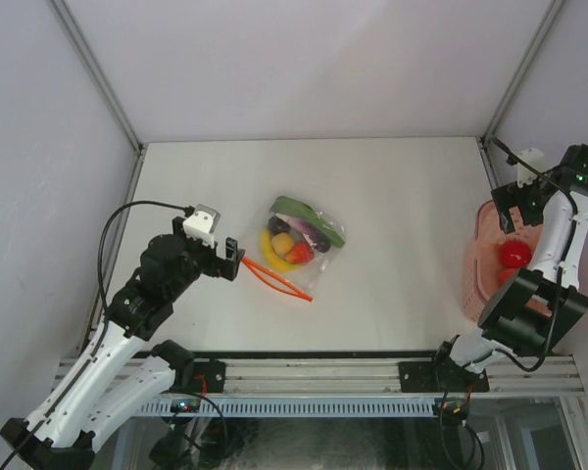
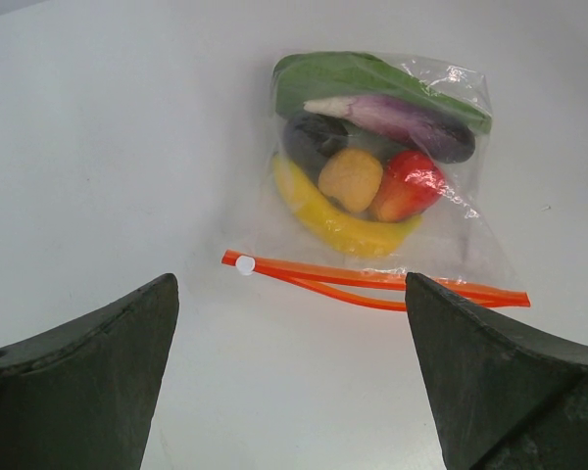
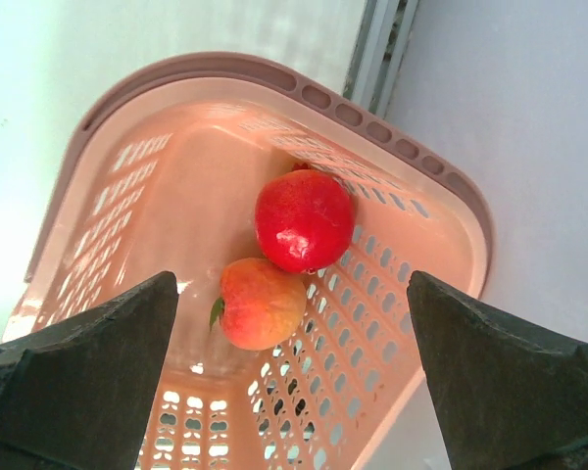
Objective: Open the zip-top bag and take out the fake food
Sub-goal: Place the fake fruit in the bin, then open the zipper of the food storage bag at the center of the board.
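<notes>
The clear zip-top bag [image 1: 299, 245] [image 2: 382, 157] lies flat mid-table, its orange zip strip [image 2: 372, 279] [image 1: 274, 279] facing my left arm, the two strips slightly parted. Inside is fake food [image 2: 358, 181]: a green piece, a purple aubergine, a dark one, a yellow-orange lump, a red one and a yellow banana. My left gripper [image 1: 233, 259] [image 2: 289, 294] is open just short of the strip and holds nothing. My right gripper [image 1: 510, 220] [image 3: 292, 279] hangs open above the pink basket [image 3: 225, 64], over a red round fruit [image 3: 304, 220] and a peach-coloured one [image 3: 262, 304].
The pink perforated basket [image 1: 475, 264] stands at the table's right edge against the side wall. White walls with metal corner posts [image 1: 98, 73] enclose the table on three sides. A rail [image 1: 323, 372] runs along the near edge between the arm bases.
</notes>
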`<state>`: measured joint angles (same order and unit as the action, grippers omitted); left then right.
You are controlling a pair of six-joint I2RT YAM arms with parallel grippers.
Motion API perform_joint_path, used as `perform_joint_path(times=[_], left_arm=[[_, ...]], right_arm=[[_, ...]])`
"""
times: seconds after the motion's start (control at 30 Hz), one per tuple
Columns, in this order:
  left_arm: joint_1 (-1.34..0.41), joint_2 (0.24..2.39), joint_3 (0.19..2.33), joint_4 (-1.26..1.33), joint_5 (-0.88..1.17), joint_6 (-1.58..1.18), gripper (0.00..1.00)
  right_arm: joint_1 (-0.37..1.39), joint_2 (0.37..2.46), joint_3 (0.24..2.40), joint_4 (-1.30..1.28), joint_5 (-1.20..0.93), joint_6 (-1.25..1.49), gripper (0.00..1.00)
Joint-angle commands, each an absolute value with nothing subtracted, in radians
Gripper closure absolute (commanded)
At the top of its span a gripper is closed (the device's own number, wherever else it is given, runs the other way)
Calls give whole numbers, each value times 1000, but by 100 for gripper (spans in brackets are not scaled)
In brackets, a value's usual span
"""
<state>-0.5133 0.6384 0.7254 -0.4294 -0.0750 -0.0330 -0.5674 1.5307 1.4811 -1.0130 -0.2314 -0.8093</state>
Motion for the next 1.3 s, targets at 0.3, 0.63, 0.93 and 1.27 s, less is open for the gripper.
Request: perform_joint_path(times=[0.3, 0.63, 0.93, 1.27], left_arm=[[-495, 624, 712, -400, -46, -19, 0], [-492, 620, 732, -388, 37, -121, 0], [-492, 488, 578, -96, 212, -540, 0], [-502, 474, 253, 401, 245, -930, 1]], right_arm=[[-376, 1374, 1644, -1125, -298, -764, 1], [-81, 1301, 1721, -1007, -461, -566, 1], [62, 1282, 1590, -690, -831, -361, 1], [227, 1307, 1364, -306, -1091, -110, 1]])
